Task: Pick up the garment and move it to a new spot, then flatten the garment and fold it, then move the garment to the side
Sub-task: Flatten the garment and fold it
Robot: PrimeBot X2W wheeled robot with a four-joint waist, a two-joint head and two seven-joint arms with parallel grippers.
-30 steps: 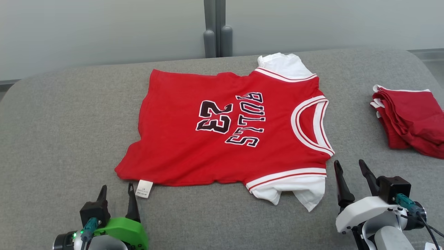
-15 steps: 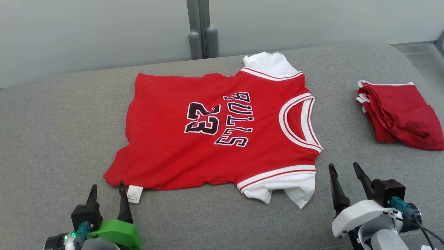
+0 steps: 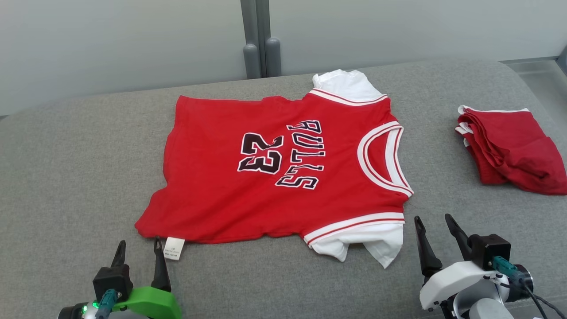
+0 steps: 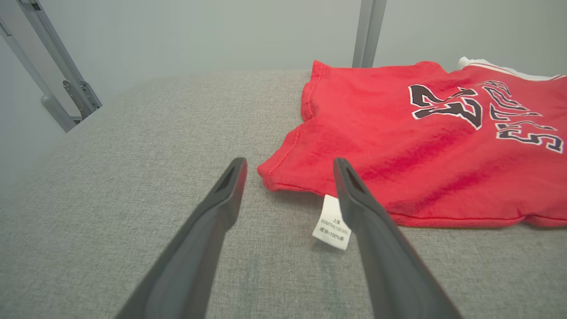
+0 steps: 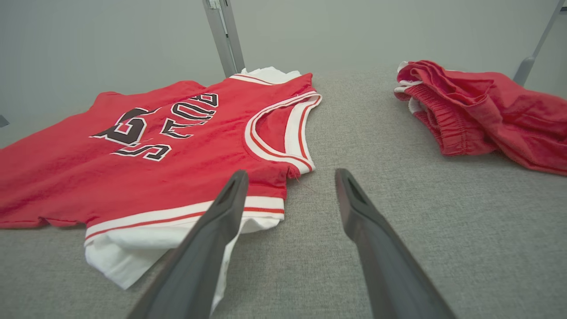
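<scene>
We see the red Bulls jersey [image 3: 212,186] lying flat on the grey cushion [image 3: 79,168]; left gripper [image 3: 139,241] and right gripper [image 3: 432,217] both stand wide open, empty.

A robotics lab or test cell is suggested. The work is set on a broad tabletop [image 3: 66,177] padded in plain grey fabric with rounded corners, closed in behind by smooth, pale grey-green wall panels [image 3: 110,40]. The panels are joined by grey metal posts [image 3: 259,44], and a hinged metal strut [image 4: 66,88] is seen at the far left of the left wrist view. A red garment [image 3: 212,177] is laid out flat, with folded red clothes [image 3: 514,146] placed near the tabletop's right end.
</scene>
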